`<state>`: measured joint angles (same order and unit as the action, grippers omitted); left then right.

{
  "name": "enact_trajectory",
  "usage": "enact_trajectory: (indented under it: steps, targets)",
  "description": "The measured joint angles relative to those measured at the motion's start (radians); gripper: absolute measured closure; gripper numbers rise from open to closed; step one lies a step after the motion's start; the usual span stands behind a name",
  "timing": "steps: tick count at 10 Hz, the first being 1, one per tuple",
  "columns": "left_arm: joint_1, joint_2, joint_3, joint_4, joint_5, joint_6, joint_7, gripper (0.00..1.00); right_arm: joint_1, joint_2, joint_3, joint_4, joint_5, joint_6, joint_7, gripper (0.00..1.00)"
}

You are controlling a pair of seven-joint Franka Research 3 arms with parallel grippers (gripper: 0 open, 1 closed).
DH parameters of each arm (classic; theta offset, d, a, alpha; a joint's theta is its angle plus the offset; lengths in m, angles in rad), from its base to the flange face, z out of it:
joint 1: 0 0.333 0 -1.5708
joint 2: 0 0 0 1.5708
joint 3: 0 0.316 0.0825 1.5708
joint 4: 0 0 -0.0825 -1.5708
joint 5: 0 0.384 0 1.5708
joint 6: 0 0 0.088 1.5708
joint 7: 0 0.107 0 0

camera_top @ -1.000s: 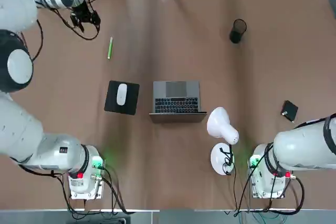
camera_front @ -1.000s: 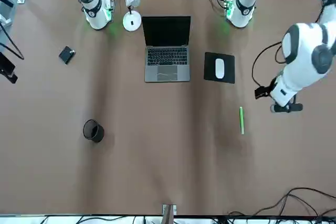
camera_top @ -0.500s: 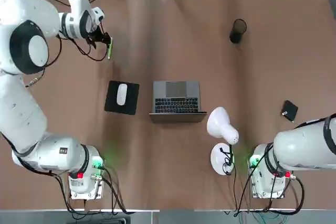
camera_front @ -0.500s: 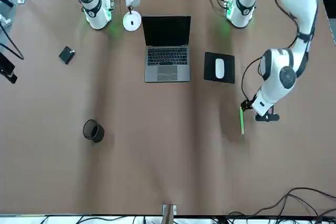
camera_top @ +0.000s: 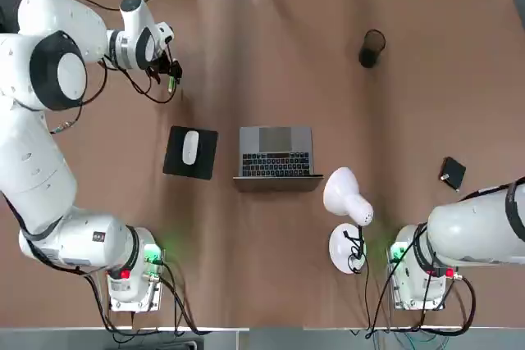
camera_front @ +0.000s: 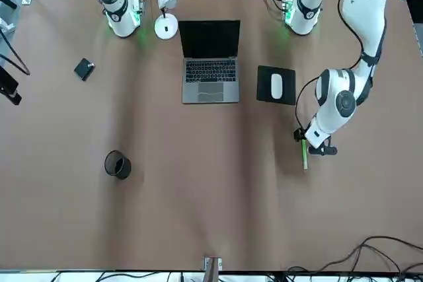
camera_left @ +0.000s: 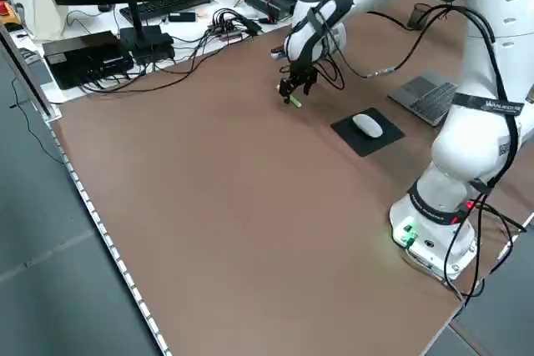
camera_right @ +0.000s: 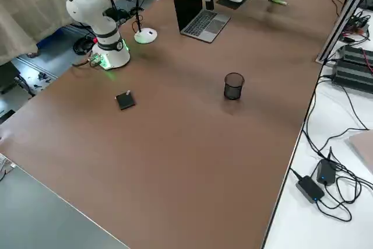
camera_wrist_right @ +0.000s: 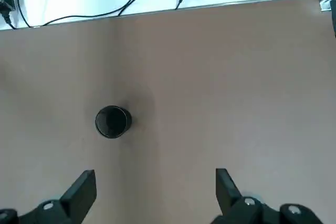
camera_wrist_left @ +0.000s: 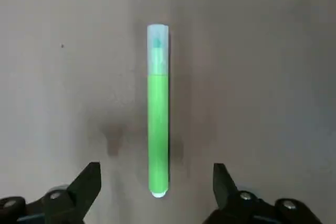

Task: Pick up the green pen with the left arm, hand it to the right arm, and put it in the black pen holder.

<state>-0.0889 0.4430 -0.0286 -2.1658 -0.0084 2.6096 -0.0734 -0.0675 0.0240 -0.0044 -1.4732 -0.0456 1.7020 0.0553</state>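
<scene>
Hovering over the far-left part of the worktop (camera_top: 271, 284), the left gripper (camera_wrist_left: 157, 164) has its two fingers spread wide and nothing pinched in them. The green pen (camera_wrist_left: 158, 114) is lying flat on the worktop right below, toward the far edge and nearer the left edge than the right. From the wrist cam it's lined up nicely with the gap between the fingers, not crossways, and neither finger is touching it. From the front view the claw covers one end of the pen and the other end pokes out toward the far edge.

The right gripper (camera_wrist_right: 156, 170) is parked way over by the right edge, also spread and holding nothing. The black pen holder (camera_front: 117, 165) stands upright toward the far edge, right of the middle, well apart from the pen.

Other stuff on there: an open laptop (camera_front: 211, 70) around the middle, a mouse pad (camera_top: 179, 165) with a white mouse (camera_top: 190, 147) on it just beside, a white lamp (camera_top: 343, 194) nearer the robot's edge, and a small black square thing (camera_top: 452, 172) near the right edge.
</scene>
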Motion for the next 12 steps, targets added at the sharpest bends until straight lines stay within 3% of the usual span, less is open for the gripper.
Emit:
enact_trajectory:
  steps: [5, 6, 7, 9, 10, 12]
  targets:
    - [0.001, 0.019, 0.001, 0.000, 0.000, 0.000, 0.003, 0.27, 0.000, 0.000, -0.003, 0.000, 0.000, 0.001, 0.000, 0.00]
    - [0.001, 0.019, 0.001, 0.000, 0.000, 0.000, 0.003, 0.33, 0.000, 0.000, -0.003, 0.000, 0.000, 0.001, 0.000, 0.00]
    - [0.002, 0.019, 0.001, 0.000, 0.000, 0.000, 0.003, 0.48, 0.000, 0.000, -0.003, 0.001, 0.000, 0.001, 0.000, 0.00]
    - [0.002, 0.019, 0.001, 0.001, 0.000, -0.001, 0.004, 0.62, -0.001, 0.000, -0.007, 0.009, 0.000, 0.007, 0.001, 0.00]
    - [0.002, 0.019, 0.001, 0.005, 0.000, -0.001, 0.006, 0.79, -0.001, 0.000, -0.007, 0.013, 0.000, 0.009, 0.001, 0.00]
    - [0.001, 0.013, 0.000, 0.021, 0.000, 0.000, 0.022, 0.81, -0.001, 0.000, -0.007, 0.014, 0.000, 0.010, 0.001, 0.00]
